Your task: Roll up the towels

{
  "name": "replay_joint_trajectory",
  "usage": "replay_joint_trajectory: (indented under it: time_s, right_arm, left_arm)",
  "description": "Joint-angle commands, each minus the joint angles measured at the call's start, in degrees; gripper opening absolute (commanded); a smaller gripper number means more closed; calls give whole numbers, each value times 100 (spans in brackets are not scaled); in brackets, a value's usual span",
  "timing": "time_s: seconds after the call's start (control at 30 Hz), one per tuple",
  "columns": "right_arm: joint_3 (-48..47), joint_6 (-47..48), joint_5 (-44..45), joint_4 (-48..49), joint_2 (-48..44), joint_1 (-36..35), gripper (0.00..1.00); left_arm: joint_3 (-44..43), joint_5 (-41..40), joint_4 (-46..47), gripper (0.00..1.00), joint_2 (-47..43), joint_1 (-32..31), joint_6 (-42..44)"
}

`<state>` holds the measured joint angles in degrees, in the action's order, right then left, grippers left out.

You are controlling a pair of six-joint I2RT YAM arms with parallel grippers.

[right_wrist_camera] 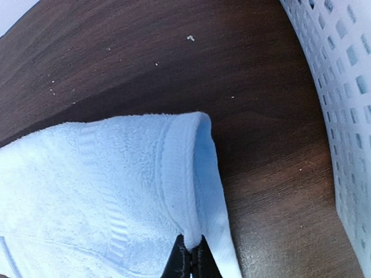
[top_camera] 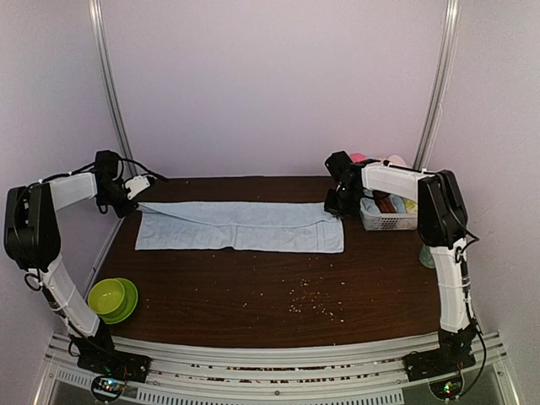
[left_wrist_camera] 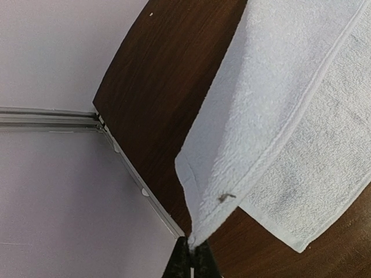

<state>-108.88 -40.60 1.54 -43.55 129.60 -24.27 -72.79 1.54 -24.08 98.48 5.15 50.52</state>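
1. Top external view shows the pale blue towel (top_camera: pixel 240 226) lying as a long band from left to right across the far half of the dark surface (top_camera: pixel 253 287).
2. Our left hand (top_camera: pixel 133 201) is at the towel's far-left corner. Our right hand (top_camera: pixel 337 207) is at its far-right corner, just beside the white basket (top_camera: pixel 390 221) of small rolls.
3. From the left wrist, we see the left hand pinched tight on the corner hem. That edge rises off the surface in a taut ridge while the layer beneath lies flat.
4. From the right wrist, the right hand is likewise clamped on a hemmed corner, and the cloth tents up just above the wood.
5. We judge that both far corners are held so the edge can be lifted and drawn evenly, keeping the band straight. No roll has been started yet.
6. Scattered crumbs (top_camera: pixel 308 299) lie on the near part of the surface, and a green bowl (top_camera: pixel 112 298) sits near-left. Both are well apart from the towel.
7. Each pinch takes only a thin bite of hem, so we think an uneven pull could slip a corner or skew the cloth.
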Motion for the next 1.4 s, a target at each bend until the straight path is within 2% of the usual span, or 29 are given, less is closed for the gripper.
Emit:
replay_joint_trajectory:
  time_s: [0.0, 0.4, 0.6, 0.87, 1.13, 1.37]
  right_arm:
    - [-358, 534, 163, -638, -95, 113, 1]
    - [-408, 1192, -224, -1085, -75, 154, 1]
    - [-468, 1350, -268, -1137, -203, 340, 2]
    - [-431, 1820, -559, -1458, -391, 380, 2]
    - [392, 2024, -807, -1222, -661, 227, 1]
    - [600, 2082, -710, -1232, -641, -56, 1]
  left_arm:
    - [-40, 19, -49, 0, -137, 13, 218]
    - [492, 294, -123, 0, -503, 75, 598]
    - [529, 126, 61, 0, -530, 182, 556]
    - [434, 416, -356, 0, -415, 422, 968]
    - [902, 385, -267, 0, -327, 421, 1352]
    - [1065, 284, -155, 0, -243, 417, 1409]
